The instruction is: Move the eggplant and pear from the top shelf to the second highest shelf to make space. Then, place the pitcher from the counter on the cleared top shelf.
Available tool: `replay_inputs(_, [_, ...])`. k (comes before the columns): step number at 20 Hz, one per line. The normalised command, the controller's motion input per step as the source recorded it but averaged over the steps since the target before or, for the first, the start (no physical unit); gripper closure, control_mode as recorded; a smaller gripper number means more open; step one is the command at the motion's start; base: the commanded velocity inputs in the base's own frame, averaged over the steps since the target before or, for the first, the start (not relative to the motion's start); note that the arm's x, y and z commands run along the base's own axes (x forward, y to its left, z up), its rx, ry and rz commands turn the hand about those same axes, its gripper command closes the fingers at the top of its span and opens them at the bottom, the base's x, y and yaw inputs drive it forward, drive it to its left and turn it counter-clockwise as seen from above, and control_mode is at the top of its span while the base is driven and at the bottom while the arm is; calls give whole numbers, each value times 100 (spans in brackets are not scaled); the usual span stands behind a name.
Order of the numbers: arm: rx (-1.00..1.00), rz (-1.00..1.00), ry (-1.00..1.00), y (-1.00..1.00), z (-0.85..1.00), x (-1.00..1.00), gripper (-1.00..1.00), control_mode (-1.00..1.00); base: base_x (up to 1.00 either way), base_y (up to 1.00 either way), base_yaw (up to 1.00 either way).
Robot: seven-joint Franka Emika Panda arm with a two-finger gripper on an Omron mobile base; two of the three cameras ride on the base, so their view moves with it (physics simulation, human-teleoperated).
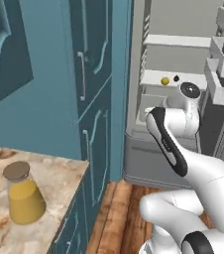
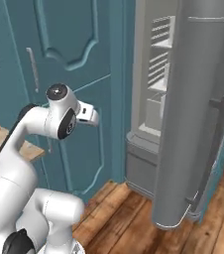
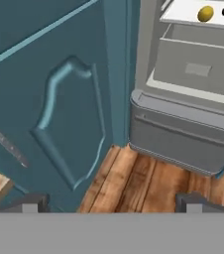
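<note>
We find the pear [image 1: 165,81] and eggplant [image 1: 176,78] lying side by side, apart, on a white shelf [image 1: 158,78] inside the open fridge, directly over a grey drawer [image 3: 193,67]. By that drawer it reads as the second highest shelf, which would mean the fruit is already moved down. The board above [image 1: 176,40] looks bare, ready for the pitcher [image 1: 24,194], which stands on the counter [image 1: 54,173], well apart from the fridge. The gripper [image 3: 112,201] is fully spread and holds nothing, aimed at the floor by the fridge base. The arm covers the lower fridge interior, and the fridge door [image 2: 198,114] blocks the shelves in the right base view.
</note>
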Motion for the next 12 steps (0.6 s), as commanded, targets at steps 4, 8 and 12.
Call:
replay_inputs(4, [0,0,0,0,0,0,-100,100,-45,-28,83])
replay_inputs(8, [0,0,0,0,0,0,-100,100,-41,-11,88])
replay_inputs(12, [0,0,0,0,0,0,-100,100,-26,-5,86])
